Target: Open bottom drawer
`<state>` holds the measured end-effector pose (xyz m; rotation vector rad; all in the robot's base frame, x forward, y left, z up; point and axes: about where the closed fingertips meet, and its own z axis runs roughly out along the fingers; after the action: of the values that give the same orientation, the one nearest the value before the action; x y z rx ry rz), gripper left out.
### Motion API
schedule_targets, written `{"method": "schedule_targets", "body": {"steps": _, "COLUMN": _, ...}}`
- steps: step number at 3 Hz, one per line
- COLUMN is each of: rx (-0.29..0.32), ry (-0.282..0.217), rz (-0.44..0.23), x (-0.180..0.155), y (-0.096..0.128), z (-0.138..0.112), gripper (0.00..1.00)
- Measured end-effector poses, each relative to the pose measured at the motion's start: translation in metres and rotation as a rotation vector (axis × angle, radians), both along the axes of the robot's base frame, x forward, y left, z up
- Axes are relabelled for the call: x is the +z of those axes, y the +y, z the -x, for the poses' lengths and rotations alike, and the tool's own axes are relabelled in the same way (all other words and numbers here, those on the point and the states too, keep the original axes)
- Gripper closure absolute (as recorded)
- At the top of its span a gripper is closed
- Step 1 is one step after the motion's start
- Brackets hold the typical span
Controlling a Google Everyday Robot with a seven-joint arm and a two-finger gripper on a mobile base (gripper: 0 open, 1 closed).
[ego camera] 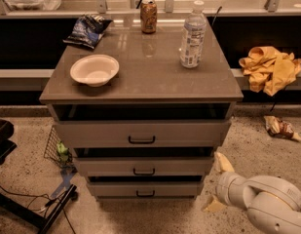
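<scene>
**End effector beside the bottom drawer, handle not yet taken**

Bottom drawer (174, 189): slim flat grey front, lowest of three in the grey table (155, 84), just above the speckled floor. Its small black bar handle (145, 193) sits mid-front, with nothing on it. The front lies roughly in line with the one above, so I judge it not yet pulled out.

End effector (217, 184): low at the table's right front corner, level with the two lower drawers and off to their right. Its two tan fingers (223, 163) are spread wide, one above the other, holding nothing. That stacked stance should suit a horizontal bar. It is apart from the handle, so a leftward reach along the front is probably needed.

Around:
- The middle grey drawer front (179, 166) and the tall top grey drawer front (189, 133) carry similar handles. The middle one lies close above the target and could be mistaken for it.
- On the table top: white paper bowl (94, 70), brown drink can (148, 16), clear plastic water bottle (192, 35), dark crisp bag (86, 29). A hard tug could topple the bottle.
- Yellow crumpled cloth (269, 68) on the ledge, right.
- Snack wrapper (280, 128) on the floor, right.
- Wire basket (56, 147) on the floor, left.

Nothing lies on the floor in front of the drawer.
</scene>
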<state>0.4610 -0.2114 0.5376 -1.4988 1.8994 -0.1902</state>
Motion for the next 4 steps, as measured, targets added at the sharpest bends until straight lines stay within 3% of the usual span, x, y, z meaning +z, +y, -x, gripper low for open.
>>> {"method": "schedule_targets", "body": {"steps": 1, "rx": 0.083, "ry": -0.032, "rz": -0.012, "x": -0.033, "y": 0.008, "z": -0.006, "gripper": 0.0}}
{"method": "schedule_targets", "body": {"steps": 2, "rx": 0.136, "ry": -0.043, "rz": 0.026, "x": -0.056, "y": 0.014, "z": -0.015, "gripper": 0.0}}
{"method": "schedule_targets", "body": {"steps": 3, "rx": 0.125, "ry": -0.049, "rz": 0.088, "x": -0.061, "y": 0.011, "z": -0.019, "gripper": 0.0}}
{"method": "schedule_targets", "body": {"steps": 4, "rx": 0.142, "ry": -0.069, "rz": 0.134, "x": -0.052, "y": 0.026, "z": -0.026, "gripper": 0.0}}
